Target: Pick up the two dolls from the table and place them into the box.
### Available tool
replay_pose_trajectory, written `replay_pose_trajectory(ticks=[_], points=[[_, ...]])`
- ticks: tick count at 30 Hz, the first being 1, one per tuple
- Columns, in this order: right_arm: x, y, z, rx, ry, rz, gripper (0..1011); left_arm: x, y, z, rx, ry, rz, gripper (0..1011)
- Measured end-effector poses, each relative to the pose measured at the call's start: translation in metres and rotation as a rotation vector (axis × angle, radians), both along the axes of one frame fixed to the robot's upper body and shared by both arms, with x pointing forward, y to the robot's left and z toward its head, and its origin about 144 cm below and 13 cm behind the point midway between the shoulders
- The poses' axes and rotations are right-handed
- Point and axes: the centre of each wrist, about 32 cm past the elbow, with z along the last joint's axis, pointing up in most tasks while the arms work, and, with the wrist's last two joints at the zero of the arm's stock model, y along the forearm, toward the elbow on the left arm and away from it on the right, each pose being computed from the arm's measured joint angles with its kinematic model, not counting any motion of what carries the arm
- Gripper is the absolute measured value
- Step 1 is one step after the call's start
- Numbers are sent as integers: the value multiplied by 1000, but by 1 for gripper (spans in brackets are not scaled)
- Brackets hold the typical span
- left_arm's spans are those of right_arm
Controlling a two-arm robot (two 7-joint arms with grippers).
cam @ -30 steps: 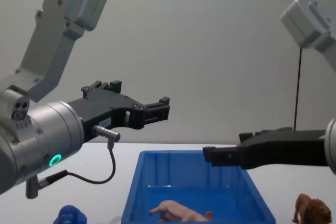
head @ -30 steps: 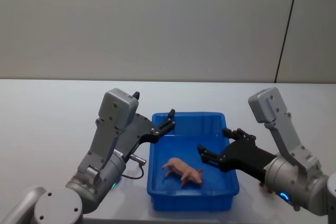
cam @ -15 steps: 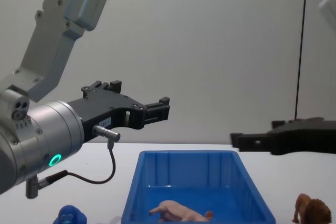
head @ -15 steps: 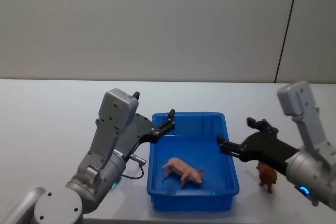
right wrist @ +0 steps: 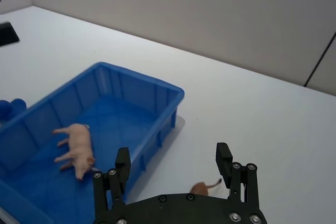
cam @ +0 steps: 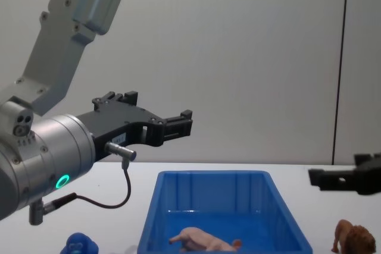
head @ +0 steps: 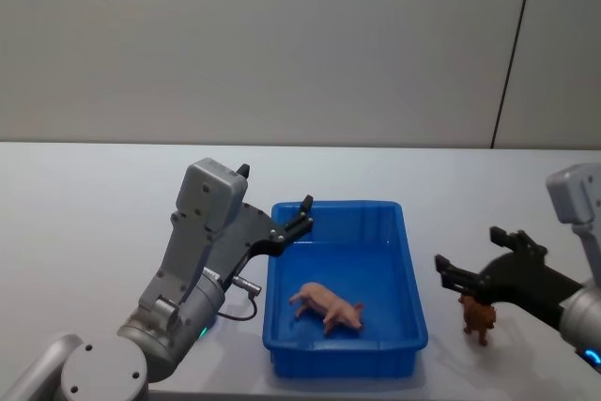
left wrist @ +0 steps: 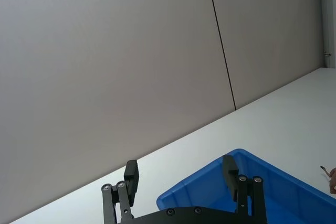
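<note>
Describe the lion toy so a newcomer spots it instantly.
Find the blue bin on the white table. Beside its right wall, below the open right hand, stands a small lion. It's brown and maned; the animal inside the bin is pink.

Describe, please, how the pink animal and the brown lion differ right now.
Colour: the pink animal is pale pink, while the lion is brown with a mane. Place: the pink animal is inside the blue box; the lion is on the white table, to the box's right. Pose: the pink animal seems to lie on its side, while the lion stands upright with the open right claw hovering over it. Both are small four-legged toys, and neither is gripped.
</note>
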Motion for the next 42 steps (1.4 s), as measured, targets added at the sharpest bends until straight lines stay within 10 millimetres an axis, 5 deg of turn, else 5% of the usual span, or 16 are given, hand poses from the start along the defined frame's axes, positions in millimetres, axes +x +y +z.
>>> replay_pose_trajectory(ticks=[15, 35, 42], points=[[-9, -18, -21, -59, 68, -10, 1001, 0, 0, 0, 0, 0, 0, 1002], [-13, -10, -41, -93, 135, -20, 1001, 0, 0, 0, 0, 0, 0, 1001], [-10, -6, -44, -87, 147, -40, 858, 0, 0, 0, 0, 0, 0, 1002]])
